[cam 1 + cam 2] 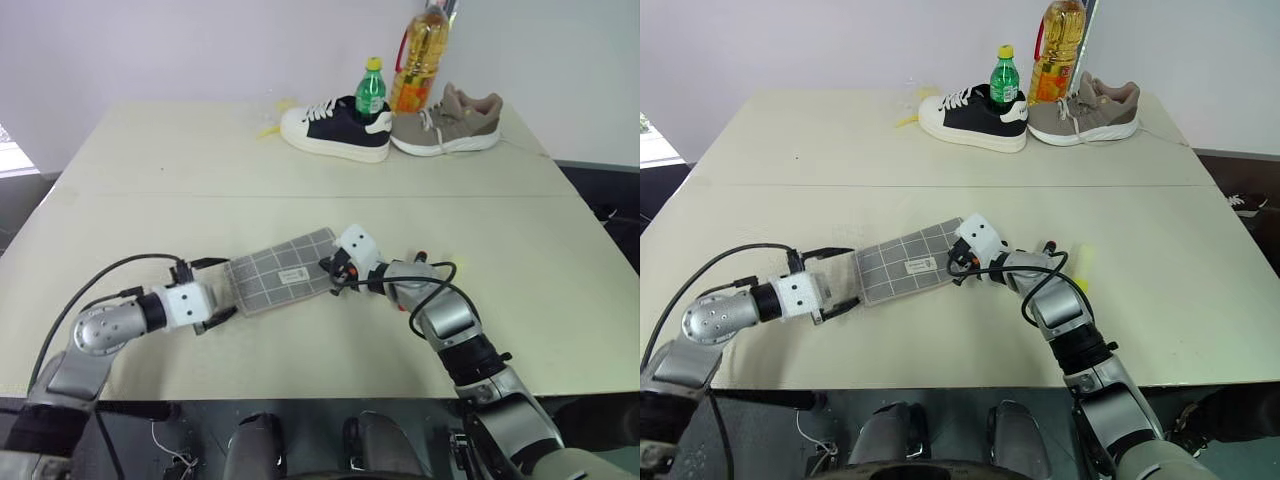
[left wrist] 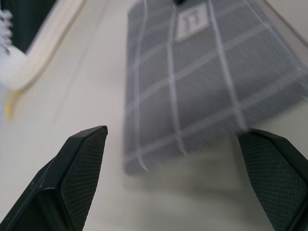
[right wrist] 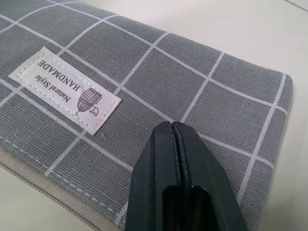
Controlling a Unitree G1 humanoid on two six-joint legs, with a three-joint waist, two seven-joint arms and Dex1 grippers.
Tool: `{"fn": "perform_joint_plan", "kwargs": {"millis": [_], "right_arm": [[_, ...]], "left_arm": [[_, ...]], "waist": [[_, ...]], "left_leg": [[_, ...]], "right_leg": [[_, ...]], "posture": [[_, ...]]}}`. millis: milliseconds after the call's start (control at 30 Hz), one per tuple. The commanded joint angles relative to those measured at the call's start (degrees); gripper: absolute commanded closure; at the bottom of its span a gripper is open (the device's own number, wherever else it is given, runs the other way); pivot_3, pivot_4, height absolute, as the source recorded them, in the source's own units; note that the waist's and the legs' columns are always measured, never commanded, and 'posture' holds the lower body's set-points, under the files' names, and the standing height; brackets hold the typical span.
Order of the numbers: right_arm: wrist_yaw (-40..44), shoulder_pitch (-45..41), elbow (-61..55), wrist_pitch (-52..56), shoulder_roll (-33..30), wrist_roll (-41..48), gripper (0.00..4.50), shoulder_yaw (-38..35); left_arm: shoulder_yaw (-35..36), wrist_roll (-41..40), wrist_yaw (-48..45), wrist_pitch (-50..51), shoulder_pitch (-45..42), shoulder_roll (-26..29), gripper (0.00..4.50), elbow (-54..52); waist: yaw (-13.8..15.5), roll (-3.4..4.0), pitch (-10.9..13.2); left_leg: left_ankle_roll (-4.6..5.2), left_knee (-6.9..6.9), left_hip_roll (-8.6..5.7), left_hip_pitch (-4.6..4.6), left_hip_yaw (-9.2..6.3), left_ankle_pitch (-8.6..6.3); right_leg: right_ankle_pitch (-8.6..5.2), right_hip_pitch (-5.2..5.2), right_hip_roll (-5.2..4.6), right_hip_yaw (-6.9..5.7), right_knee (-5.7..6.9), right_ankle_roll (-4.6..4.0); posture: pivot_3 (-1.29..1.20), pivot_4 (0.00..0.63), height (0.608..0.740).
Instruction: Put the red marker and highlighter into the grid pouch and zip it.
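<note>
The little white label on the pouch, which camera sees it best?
The right wrist view: the label is close and its words readable. The left wrist view shows it blurred, and both eye views show a tiny patch on the grid pouch.

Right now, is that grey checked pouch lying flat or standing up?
Lying flat. The pouch rests on the table with its broad side and white label facing up.

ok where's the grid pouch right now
The grid pouch lies flat near the table's front middle, between the open left end effector and the shut right end effector.
</note>
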Motion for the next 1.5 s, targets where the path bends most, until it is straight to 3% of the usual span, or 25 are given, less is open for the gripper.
{"fn": "perform_joint_plan", "kwargs": {"millis": [33,67,167,400,433,533,700,933,1167,1333,1500], "right_arm": [[-0.50,0.15,-0.28,0.91,0.16,-0.94,4.45,0.43],[-0.55,0.10,-0.19,0.85,0.20,-0.97,4.45,0.43],[-0.85,0.19,-0.21,0.75,0.22,-1.15,4.50,0.40],[-0.97,0.25,-0.53,0.10,0.34,-1.36,4.50,0.03],[-0.93,0.28,-0.77,-0.28,0.38,-1.32,4.50,-0.11],[-1.07,-0.01,-1.82,-3.34,0.04,-1.60,4.50,-0.93],[2.65,-2.33,-5.62,-7.29,-5.41,-0.21,4.50,-4.93],[10.27,-4.52,-6.65,-6.16,-16.38,2.30,1.12,-9.55],[9.82,-5.24,-4.35,-2.93,-13.30,3.03,1.12,-8.39],[4.13,-8.53,0.93,-2.75,-8.10,1.11,1.12,-8.39],[2.63,-9.82,2.29,-3.01,-6.90,0.70,1.12,-8.39]], "left_arm": [[-1.57,0.20,-0.69,-3.97,-1.84,-0.36,0.00,1.28],[-2.21,-0.02,-1.20,-4.43,-2.43,-0.48,0.00,1.79],[-3.98,-1.91,-3.90,-6.30,-3.57,-0.64,0.84,3.01],[-3.83,-4.85,-5.14,-6.72,-3.73,-1.42,4.24,4.17],[-3.78,-5.38,-5.16,-6.38,-3.58,-1.64,4.43,3.95],[-2.98,-7.49,-4.33,-3.95,-2.28,-2.75,4.43,2.92],[1.82,-15.15,1.88,11.61,1.94,-6.67,4.43,-6.43],[4.15,-17.39,13.22,26.28,8.17,-14.35,4.50,-21.44],[2.45,-15.80,15.62,29.71,9.76,-17.18,4.50,-26.19],[2.26,-15.14,15.03,29.74,10.45,-17.09,4.50,-26.46],[2.23,-15.08,14.53,29.56,10.99,-16.99,4.50,-26.48]], "waist": [[-0.01,0.00,0.00],[-0.01,0.00,0.00],[0.03,0.00,0.00],[0.06,0.00,0.00],[0.05,0.00,0.00],[0.06,0.01,0.01],[0.15,0.04,0.03],[0.17,-0.01,0.00],[0.01,0.01,0.01],[0.10,0.03,0.02],[0.25,0.04,0.03]], "left_leg": [[0.00,0.00,0.00,0.00,0.01,0.00],[0.00,0.00,0.00,0.00,0.02,0.00],[0.00,0.02,-0.01,0.01,0.03,0.01],[0.00,0.02,0.00,0.00,0.03,0.01],[0.00,0.03,0.00,0.00,0.03,0.01],[0.00,0.02,0.01,0.00,0.03,0.01],[0.00,0.03,0.01,-0.06,0.02,0.01],[0.00,0.02,0.00,0.00,-0.04,0.01],[-0.01,0.01,0.04,0.07,-0.06,0.01],[-0.02,0.03,0.04,0.04,-0.04,0.02],[-0.02,0.03,0.03,0.02,-0.04,0.02]], "right_leg": [[0.00,0.00,0.01,0.00,0.00,0.00],[0.00,-0.01,0.04,0.00,0.01,0.00],[0.00,-0.08,0.07,-0.01,0.01,0.00],[0.00,-0.08,0.06,-0.01,0.02,0.00],[0.00,-0.08,0.06,-0.01,0.01,0.00],[0.00,-0.06,0.05,-0.01,0.01,0.01],[0.01,0.05,0.03,-0.01,0.02,0.02],[0.01,0.19,0.03,0.00,-0.01,0.03],[0.00,0.22,0.24,0.00,-0.01,0.01],[0.00,0.18,0.22,0.00,-0.02,0.01],[0.00,0.18,0.15,0.00,-0.03,0.00]], "posture": [[0.00,0.150,0.705],[0.00,0.150,0.705],[0.00,0.150,0.705],[0.00,0.150,0.705],[0.00,0.150,0.705],[0.00,0.150,0.705],[0.00,0.150,0.705],[0.00,0.150,0.705],[0.00,0.150,0.705],[0.00,0.150,0.705],[0.00,0.150,0.705]]}}
